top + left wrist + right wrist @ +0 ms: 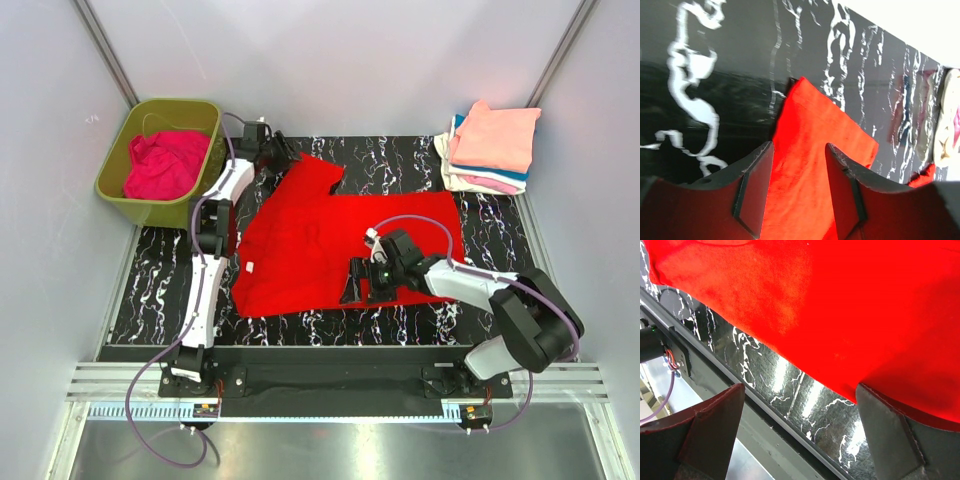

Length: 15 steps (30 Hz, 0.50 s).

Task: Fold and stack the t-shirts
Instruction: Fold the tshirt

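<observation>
**Overhead and wrist views.** The red t-shirt (320, 245) lies spread near the centre of the black marbled table (150, 280), with one sleeve (318, 170) pointing toward the far edge.

- **Left arm:** Your left gripper (283, 150) sits at the far-left side of the shirt, beside that sleeve. In the left wrist view its fingers (757, 185) stand apart. Red cloth lies flat between them, unclamped.
- **Right arm:** Your right gripper (362, 288) sits over the shirt's near hem. In the right wrist view its jaws are likewise spread wide, with bare table showing between them. One finger (890, 435) meets the edge of the hem, but you cannot tell whether it presses on the cloth.
- **Other shirts:** A magenta t-shirt (163, 165) lies crumpled in the olive-green tub (150, 212) at the far left. A stack of folded t-shirts (492, 145), peach on top, rests at the table's far right corner.
</observation>
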Available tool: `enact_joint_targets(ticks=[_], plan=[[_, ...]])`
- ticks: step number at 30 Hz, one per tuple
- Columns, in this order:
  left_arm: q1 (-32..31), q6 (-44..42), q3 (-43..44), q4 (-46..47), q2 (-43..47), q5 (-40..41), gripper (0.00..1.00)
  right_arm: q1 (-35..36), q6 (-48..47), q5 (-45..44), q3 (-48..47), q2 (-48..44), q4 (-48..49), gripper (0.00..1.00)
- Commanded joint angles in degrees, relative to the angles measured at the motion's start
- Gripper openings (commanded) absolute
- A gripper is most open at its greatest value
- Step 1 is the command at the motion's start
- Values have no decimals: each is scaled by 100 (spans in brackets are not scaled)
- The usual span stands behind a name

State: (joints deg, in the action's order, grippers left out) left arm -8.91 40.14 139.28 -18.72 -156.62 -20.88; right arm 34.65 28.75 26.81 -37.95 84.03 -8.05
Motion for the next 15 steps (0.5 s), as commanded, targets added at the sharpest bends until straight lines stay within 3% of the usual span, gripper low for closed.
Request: enact_joint_targets(ticks=[1, 3, 10, 12, 15], plan=[[-129, 170, -15, 307, -89, -249, 49, -46, -80, 167, -221, 113, 190, 100], [-138, 204, -120, 387, -80, -276, 46, -64, -80, 176, -239, 157, 173, 100], [-129, 3, -121, 413, -1, -83, 18, -73, -72, 211, -265, 237, 173, 100], [-129, -67, -103, 422, 26, -39, 3, -73, -72, 228, -283, 272, 155, 100], [-120, -112, -112, 431, 78, 40, 0, -99, -80, 237, -300, 307, 155, 100]])
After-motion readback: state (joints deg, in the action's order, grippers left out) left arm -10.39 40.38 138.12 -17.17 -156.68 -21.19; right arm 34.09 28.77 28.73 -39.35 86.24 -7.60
